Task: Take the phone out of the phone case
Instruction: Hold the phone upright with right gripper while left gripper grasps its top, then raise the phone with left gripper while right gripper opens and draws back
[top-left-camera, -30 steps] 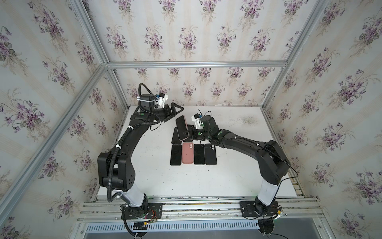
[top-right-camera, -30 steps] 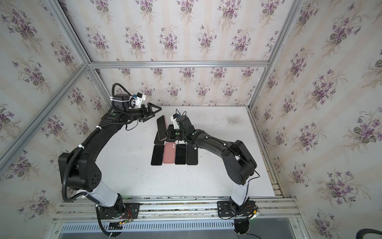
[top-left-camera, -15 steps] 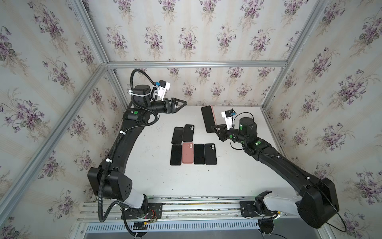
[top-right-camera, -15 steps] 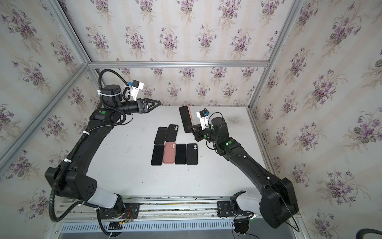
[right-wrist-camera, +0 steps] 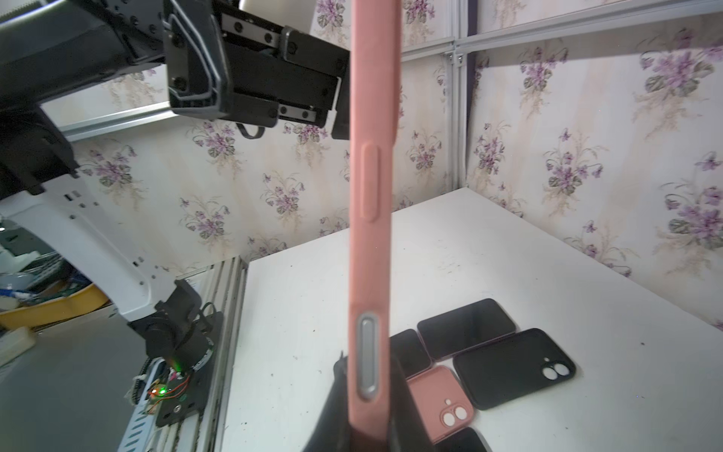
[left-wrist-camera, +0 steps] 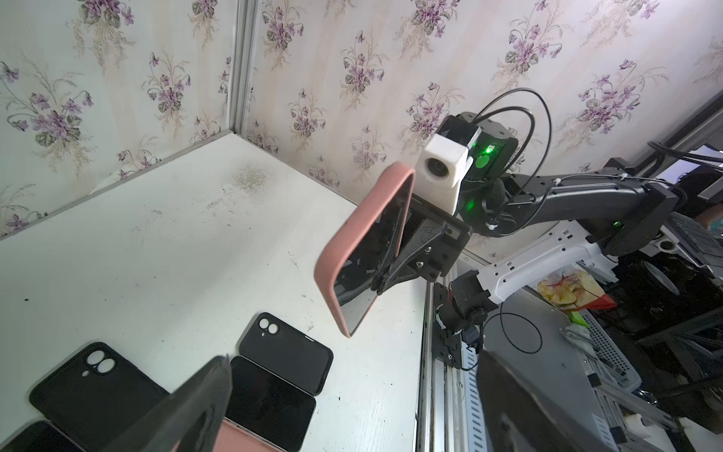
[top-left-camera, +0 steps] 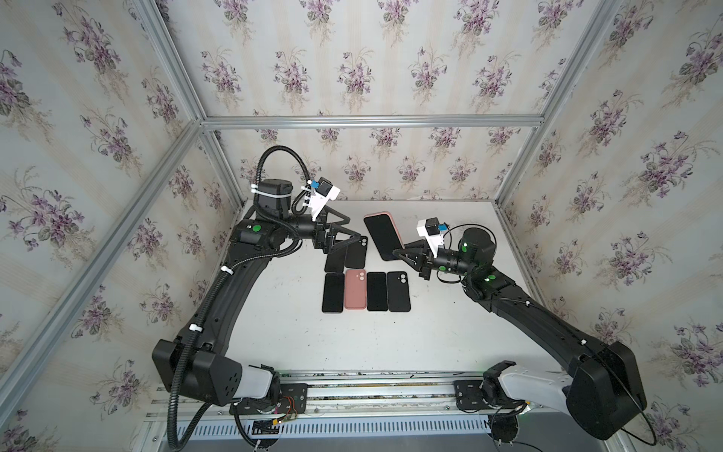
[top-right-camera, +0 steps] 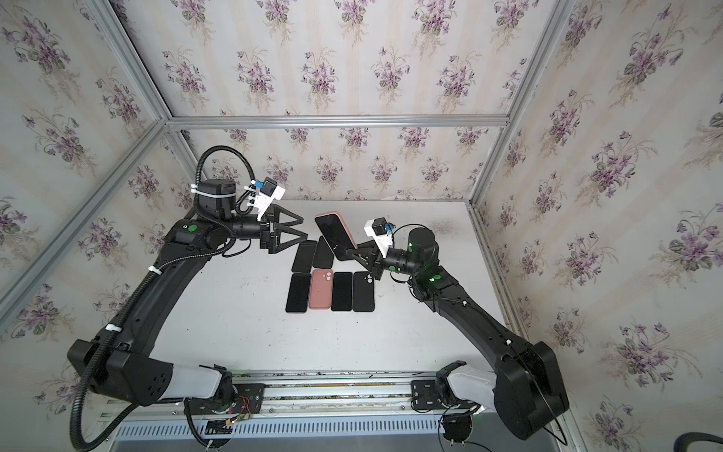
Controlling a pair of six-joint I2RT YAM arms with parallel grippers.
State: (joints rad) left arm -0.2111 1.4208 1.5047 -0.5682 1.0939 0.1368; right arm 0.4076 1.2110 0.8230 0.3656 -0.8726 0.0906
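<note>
A phone (top-left-camera: 384,238) with a dark screen sits in a pink phone case (top-left-camera: 378,214) and hangs tilted above the table, also in a top view as phone (top-right-camera: 335,236). My right gripper (top-left-camera: 398,255) (top-right-camera: 353,253) is shut on its lower end. In the right wrist view the pink case's edge (right-wrist-camera: 369,235) runs up from between the jaws of the right gripper (right-wrist-camera: 367,395). My left gripper (top-left-camera: 354,229) (top-right-camera: 305,229) stands open to the left of the phone, a short gap away, nothing in it. The left wrist view shows the left gripper (left-wrist-camera: 352,395) open and the case (left-wrist-camera: 352,242) ahead.
On the white table (top-left-camera: 450,332) lies a row of a black phone (top-left-camera: 333,292), an empty pink case (top-left-camera: 355,289), another black phone (top-left-camera: 376,291) and a black case (top-left-camera: 398,291). Two more dark ones (top-left-camera: 354,254) lie just behind, under the left gripper. Flowered walls enclose the table.
My right gripper has lifted the cased phone from the cluster and carried it up and to the right. The left arm rose, then brought its open gripper toward the phone.
</note>
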